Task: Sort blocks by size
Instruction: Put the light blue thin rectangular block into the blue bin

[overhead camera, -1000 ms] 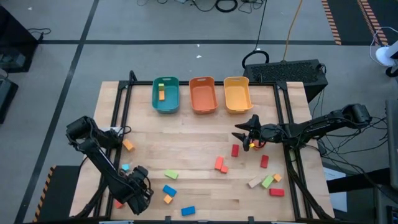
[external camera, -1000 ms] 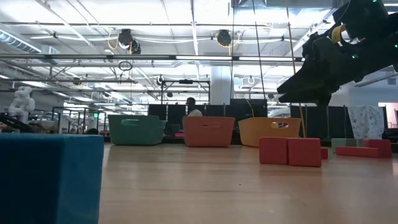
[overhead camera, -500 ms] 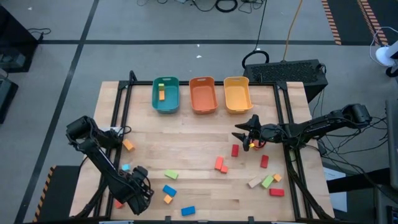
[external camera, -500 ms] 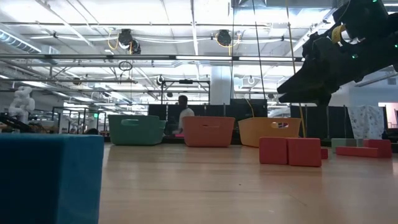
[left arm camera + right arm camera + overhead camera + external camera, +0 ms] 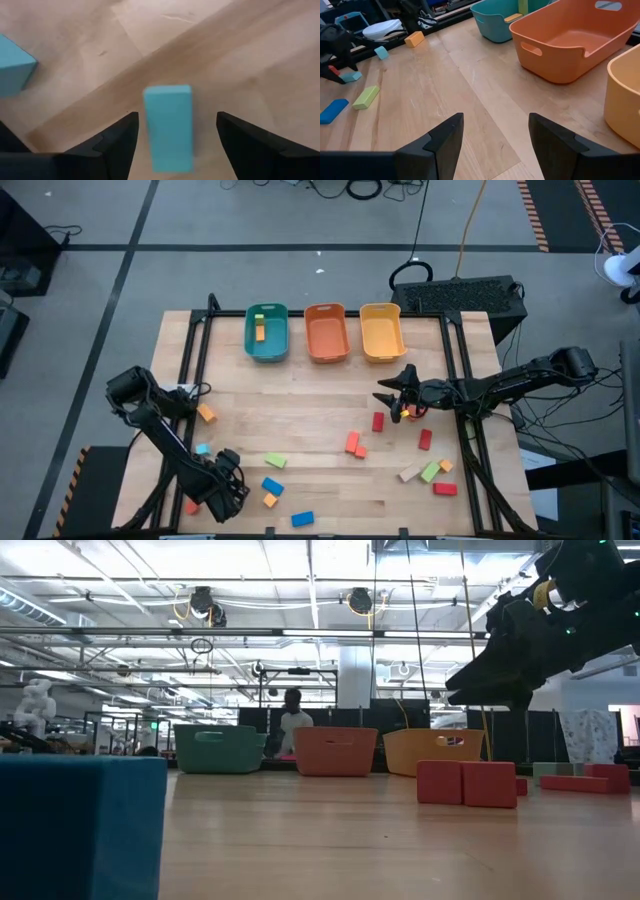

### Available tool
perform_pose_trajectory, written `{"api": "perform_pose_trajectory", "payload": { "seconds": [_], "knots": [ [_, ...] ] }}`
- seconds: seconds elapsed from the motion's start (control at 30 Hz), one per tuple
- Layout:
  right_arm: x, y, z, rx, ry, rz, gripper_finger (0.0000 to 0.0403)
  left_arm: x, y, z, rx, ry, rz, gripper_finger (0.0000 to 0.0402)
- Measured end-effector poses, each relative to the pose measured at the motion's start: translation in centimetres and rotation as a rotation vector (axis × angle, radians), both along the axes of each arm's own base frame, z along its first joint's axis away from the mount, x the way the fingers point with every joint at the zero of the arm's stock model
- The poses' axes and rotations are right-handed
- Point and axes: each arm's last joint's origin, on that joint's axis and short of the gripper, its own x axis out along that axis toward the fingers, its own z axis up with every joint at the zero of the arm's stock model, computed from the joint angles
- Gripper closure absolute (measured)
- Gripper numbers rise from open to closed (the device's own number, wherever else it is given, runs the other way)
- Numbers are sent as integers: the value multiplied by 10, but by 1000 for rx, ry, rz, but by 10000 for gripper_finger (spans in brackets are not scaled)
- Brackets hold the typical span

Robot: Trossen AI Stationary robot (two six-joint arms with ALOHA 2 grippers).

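1. Down at the near edge of the table (image 5: 300, 405), well in front of the teal bin (image 5: 266, 333), the left gripper (image 5: 226, 490) hangs low with its fingers (image 5: 117, 142) spread wide, and a light blue block (image 5: 168, 126) stands loose between them, touching neither.
2. Just beside it lie more blocks: a small light blue cube (image 5: 201, 449), a blue block (image 5: 272, 485), an orange cube (image 5: 270, 500) and a blue bar (image 5: 302, 519).
3. A green block (image 5: 275, 462) lies a little nearer the teal bin, and an orange block (image 5: 206, 414) sits by the left arm's base.
4. Across to the right of all that, red and orange blocks (image 5: 354, 444) sit together mid-table, with a red block (image 5: 378, 422) and another red one (image 5: 425, 440) close by.
5. Near the right edge, a tan bar (image 5: 410, 473), a green block (image 5: 431, 471) and a red bar (image 5: 445, 489) cluster.
6. The right gripper (image 5: 385, 392) hovers above the wood in front of the yellow bin (image 5: 382, 332), fingers (image 5: 440, 142) parted, pinching nothing.
7. Farthest back, the teal bin already holds an orange bar (image 5: 261, 332) and a green block (image 5: 259, 317); the orange bin (image 5: 326, 333) stands just beside it, between teal and yellow.
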Motion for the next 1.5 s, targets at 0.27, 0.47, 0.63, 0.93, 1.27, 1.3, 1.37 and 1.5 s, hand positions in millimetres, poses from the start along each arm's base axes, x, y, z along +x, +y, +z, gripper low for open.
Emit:
{"api": "perform_pose_trajectory", "payload": {
  "seconds": [0.27,0.47,0.63,0.93,1.27,1.3,1.37,1.5],
  "knots": [
    [0,0,0,-1,1,1,193,-3,4,-5,6,28,1,199],
    [0,0,0,-1,1,1,193,-4,4,-6,0,32,1,267],
    [0,0,0,-1,1,1,193,-4,4,-6,0,33,1,271],
    [0,0,0,-1,1,1,193,7,13,-5,-40,82,-39,271],
    [0,0,0,-2,2,2,193,31,36,-3,-75,79,-129,271],
    [0,0,0,-3,2,2,193,32,39,-1,-76,77,-132,271],
    [0,0,0,-7,3,4,193,34,47,4,-62,74,-122,271],
    [0,0,0,-8,4,4,193,35,62,21,-26,28,-116,271]
  ]
}}
